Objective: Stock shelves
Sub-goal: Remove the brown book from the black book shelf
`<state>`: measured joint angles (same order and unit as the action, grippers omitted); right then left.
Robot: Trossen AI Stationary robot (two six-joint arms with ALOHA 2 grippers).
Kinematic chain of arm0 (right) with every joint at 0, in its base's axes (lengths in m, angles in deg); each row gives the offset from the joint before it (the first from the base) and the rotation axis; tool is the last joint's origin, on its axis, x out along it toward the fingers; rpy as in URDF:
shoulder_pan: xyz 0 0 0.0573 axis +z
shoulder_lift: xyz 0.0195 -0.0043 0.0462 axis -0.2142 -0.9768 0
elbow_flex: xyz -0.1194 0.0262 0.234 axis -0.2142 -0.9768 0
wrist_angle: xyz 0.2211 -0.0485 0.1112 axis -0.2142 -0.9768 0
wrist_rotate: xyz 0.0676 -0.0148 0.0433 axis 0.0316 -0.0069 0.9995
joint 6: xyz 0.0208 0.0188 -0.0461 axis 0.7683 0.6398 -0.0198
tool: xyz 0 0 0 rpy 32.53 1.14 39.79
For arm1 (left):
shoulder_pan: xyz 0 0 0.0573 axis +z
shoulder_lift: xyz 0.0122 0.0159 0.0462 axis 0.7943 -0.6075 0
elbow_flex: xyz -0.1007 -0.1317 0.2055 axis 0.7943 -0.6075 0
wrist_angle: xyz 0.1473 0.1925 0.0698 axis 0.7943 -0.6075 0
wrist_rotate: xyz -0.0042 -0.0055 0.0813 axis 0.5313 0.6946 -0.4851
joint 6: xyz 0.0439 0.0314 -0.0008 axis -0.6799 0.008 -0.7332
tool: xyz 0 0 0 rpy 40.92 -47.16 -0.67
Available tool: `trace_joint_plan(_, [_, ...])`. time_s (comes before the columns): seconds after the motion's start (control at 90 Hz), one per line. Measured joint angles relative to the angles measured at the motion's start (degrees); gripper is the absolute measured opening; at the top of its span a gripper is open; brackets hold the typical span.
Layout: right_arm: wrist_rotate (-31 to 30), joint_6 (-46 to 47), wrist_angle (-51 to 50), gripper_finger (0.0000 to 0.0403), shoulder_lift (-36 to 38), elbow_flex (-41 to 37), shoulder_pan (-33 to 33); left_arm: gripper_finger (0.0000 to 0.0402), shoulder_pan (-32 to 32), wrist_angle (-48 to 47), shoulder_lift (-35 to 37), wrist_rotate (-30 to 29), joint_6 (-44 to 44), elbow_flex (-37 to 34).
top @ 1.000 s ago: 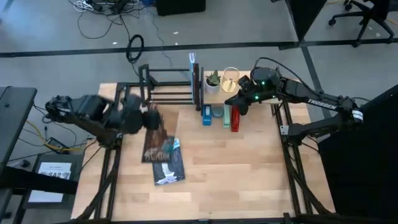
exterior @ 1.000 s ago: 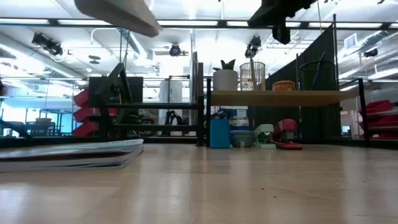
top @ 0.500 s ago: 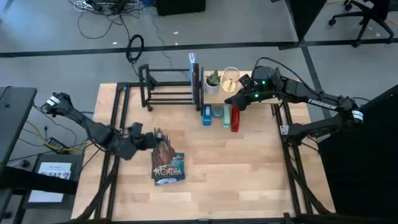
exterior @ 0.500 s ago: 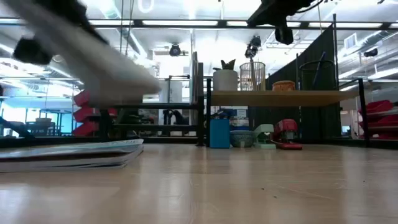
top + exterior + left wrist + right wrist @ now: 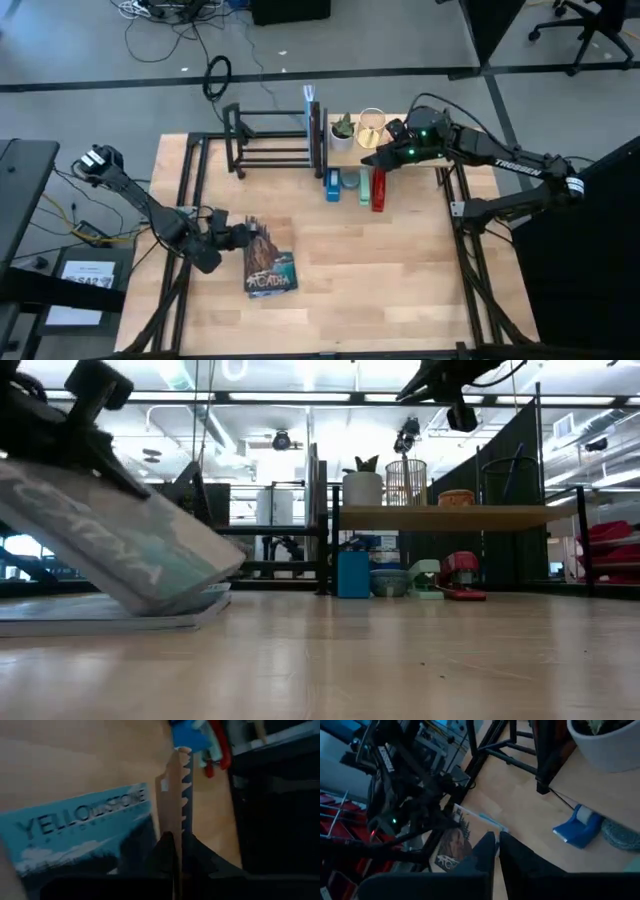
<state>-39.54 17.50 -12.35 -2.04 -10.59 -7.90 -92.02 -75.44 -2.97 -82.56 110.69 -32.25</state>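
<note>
My left gripper is low over the table's near left part, shut on a book with a brown and teal cover. In the low view the book slants down from the gripper. Under it a flat "Yellowstone" book lies on the table. The black bar rack stands at the far middle. The wooden plank shelf stands to its right. My right gripper hovers shut above the wooden shelf's front edge, touching nothing. My left gripper pinches the book's edge between its two fingers, one on each cover. The fingers come from the table's left, slanting down. The book is tilted, and its lower end appears to rest on the flat book beneath.
On the wooden shelf stand a white plant pot and a wire basket. A blue box, a green item and a red item stand in front of it. Bare tabletop lies to the right of the books.
My left gripper has come down and toward the table's near edge with the book, staying shut on it. The book was held high and nearly level. It now slants, with its lower end down on the flat book.
</note>
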Motion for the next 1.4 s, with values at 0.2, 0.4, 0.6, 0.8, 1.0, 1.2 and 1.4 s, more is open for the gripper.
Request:
trace_joint_plan(0.2, [-1.0, 0.5, 0.3, 0.0000, 0.0, 0.0, 0.4, 0.0001, -0.4, -1.3, -5.4, 1.9, 5.2, 0.0])
trace_joint_plan(0.4, [-1.3, 0.9, 0.7, 0.0000, 0.0, 0.0, 0.4, 0.0006, -0.3, -0.1, -9.7, 8.5, 9.3, 0.0])
trace_joint_plan(0.6, [-1.3, 0.9, 1.0, 0.0000, -0.1, 0.0, 0.4, 0.0007, 0.2, -1.3, -10.7, 8.1, 10.8, 0.4])
trace_joint_plan(0.8, [-0.9, 1.0, 1.0, 0.0000, -0.1, 0.0, 0.4, 0.0002, 1.6, -8.4, -11.6, 8.7, 12.0, 3.8])
trace_joint_plan(1.0, [-0.9, 1.1, 1.1, 0.0000, -0.2, 0.0, 1.2, 0.0001, 1.6, -15.7, -13.7, 12.5, 12.2, 7.4])
trace_joint_plan(1.2, [-0.9, 0.9, 1.0, 0.0000, -0.2, 0.0, 1.5, 0.0001, 1.9, -15.8, -15.4, 12.3, 12.3, 8.1])
trace_joint_plan(1.4, [-0.9, 0.9, 1.0, 0.0000, -0.2, 0.0, 1.5, 0.0001, 2.7, -15.8, -15.7, 12.9, 12.5, 8.1])
